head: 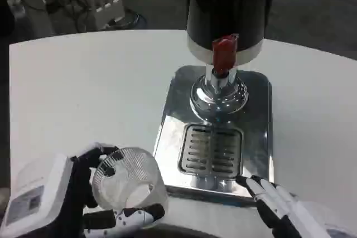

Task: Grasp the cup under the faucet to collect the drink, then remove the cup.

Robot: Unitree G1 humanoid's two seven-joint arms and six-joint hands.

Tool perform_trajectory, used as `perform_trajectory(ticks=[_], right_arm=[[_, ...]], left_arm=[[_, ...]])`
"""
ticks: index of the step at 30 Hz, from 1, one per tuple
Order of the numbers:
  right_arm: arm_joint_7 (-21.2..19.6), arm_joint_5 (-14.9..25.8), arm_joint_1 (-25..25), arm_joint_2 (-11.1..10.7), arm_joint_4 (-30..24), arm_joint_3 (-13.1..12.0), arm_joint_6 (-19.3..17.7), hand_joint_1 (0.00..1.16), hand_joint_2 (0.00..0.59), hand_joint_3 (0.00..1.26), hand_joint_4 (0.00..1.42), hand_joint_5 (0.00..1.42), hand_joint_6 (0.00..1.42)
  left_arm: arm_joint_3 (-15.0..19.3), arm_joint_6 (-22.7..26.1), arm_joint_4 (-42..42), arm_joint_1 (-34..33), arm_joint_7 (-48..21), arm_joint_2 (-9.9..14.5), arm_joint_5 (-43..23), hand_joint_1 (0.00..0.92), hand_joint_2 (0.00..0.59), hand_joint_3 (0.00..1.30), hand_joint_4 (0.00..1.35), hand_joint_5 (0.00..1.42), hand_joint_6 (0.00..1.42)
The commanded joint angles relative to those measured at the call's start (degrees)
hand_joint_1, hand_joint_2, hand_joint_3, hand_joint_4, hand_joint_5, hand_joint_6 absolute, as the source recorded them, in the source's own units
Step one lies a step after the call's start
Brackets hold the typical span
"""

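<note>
My left hand [83, 193] grips a clear ribbed plastic cup [128, 179] at the lower left, its fingers wrapped around the cup's wall, with the mouth tilted toward the camera. The cup sits left of the dispenser's steel base [256, 137], off the slotted drip grate [211, 150]. Above the grate stands the black drink dispenser [228, 4] with a red tap lever [225, 53] over a chrome faucet [218, 94]. My right hand [276, 204] lies at the lower right, fingers stretched toward the front edge of the steel base, holding nothing.
The white table [83, 93] spreads wide to the left and behind the dispenser. Its curved far edge meets a dark floor with a white rack [109, 5] and cables beyond.
</note>
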Motion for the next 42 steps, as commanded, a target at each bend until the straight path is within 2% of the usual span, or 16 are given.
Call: perform_trajectory(ticks=[1, 13, 24, 33, 38, 42], right_arm=[[-0.19, 0.26, 0.50, 0.20, -0.81, 0.37, 0.20, 0.48, 0.474, 0.05, 0.00, 0.00, 0.00], [0.04, 0.42, 0.39, 0.11, -0.94, 0.08, 0.39, 0.48, 0.474, 0.05, 0.00, 0.00, 0.00], [0.48, 0.03, -0.61, 0.13, -0.15, 0.30, 1.20, 0.48, 0.474, 0.05, 0.00, 0.00, 0.00], [0.77, 0.16, -1.68, -0.26, 0.28, -0.03, 2.16, 0.48, 0.474, 0.05, 0.00, 0.00, 0.00], [0.48, 0.46, -1.28, -0.38, 0.36, -0.06, 2.38, 0.48, 0.474, 0.05, 0.00, 0.00, 0.00], [0.28, 1.21, -1.03, -0.84, 0.17, -0.99, 2.48, 0.48, 0.474, 0.05, 0.00, 0.00, 0.00]], left_arm=[[0.48, -0.04, -1.49, 0.43, 0.47, 0.09, -0.59, 0.631, 0.081, 0.76, 0.80, 0.88, 0.86], [0.63, -0.36, -1.12, 0.40, 1.29, -0.13, -0.66, 0.631, 0.081, 0.77, 0.80, 0.88, 0.86], [2.32, -0.70, 4.25, -2.98, 3.57, 0.88, -1.12, 0.627, 0.079, 0.77, 0.80, 0.88, 0.86], [0.05, 1.63, 12.28, -13.75, 4.46, 1.00, 0.68, 0.623, 0.078, 0.77, 0.80, 0.89, 0.87], [-3.43, 4.63, 17.15, -22.04, 3.75, 0.61, 1.88, 0.626, 0.080, 0.77, 0.80, 0.90, 0.86], [-5.96, 7.91, 22.59, -28.41, 2.63, 0.25, 2.28, 0.628, 0.081, 0.77, 0.80, 0.90, 0.86]])
